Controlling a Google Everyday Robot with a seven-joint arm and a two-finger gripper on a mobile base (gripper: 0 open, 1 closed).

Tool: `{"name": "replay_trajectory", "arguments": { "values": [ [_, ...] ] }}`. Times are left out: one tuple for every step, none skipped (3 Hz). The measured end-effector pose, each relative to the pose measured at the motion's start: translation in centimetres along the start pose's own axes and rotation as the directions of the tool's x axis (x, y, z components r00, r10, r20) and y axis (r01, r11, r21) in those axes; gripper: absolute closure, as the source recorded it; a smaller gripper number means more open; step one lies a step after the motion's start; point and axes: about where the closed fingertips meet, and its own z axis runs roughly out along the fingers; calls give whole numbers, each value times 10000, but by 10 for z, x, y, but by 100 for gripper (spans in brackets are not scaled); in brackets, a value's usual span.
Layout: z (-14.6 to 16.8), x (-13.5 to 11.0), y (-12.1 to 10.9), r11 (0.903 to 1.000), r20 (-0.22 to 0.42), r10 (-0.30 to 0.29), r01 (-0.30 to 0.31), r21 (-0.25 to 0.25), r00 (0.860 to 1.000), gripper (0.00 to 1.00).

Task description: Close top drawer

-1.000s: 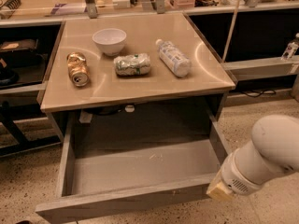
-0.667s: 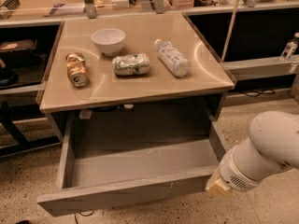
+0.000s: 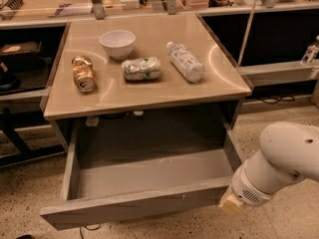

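The top drawer (image 3: 134, 205) is a wide, shallow grey drawer pulled far out from under the tan tabletop (image 3: 149, 91). Its inside is bare and its flat front faces the lower edge of the view. My white arm (image 3: 279, 168) comes in from the lower right, and its end, the gripper (image 3: 230, 203), sits at the right end of the drawer front. The fingers are shut and visible at the drawer's corner.
On the tabletop lie a white bowl (image 3: 117, 43), a crushed gold can (image 3: 83, 73), a crumpled green-white can (image 3: 142, 68) and a plastic bottle (image 3: 185, 61) on its side. Dark shelving stands left and right. The floor is speckled terrazzo (image 3: 279, 223).
The drawer has moved slightly inward, its front a bit farther from the lower edge. My arm has shifted left and forward with it, staying at the right end of the front.
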Motion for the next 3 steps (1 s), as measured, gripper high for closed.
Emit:
{"name": "replay_trajectory", "arguments": {
  "values": [
    [-19,-9,-19,9982,475,180,-207,570,9987,100],
    [-30,-16,-30,9966,692,127,-183,809,9975,100],
    [-38,-28,-56,9925,1048,161,-286,1187,9944,100]
  ]
}}
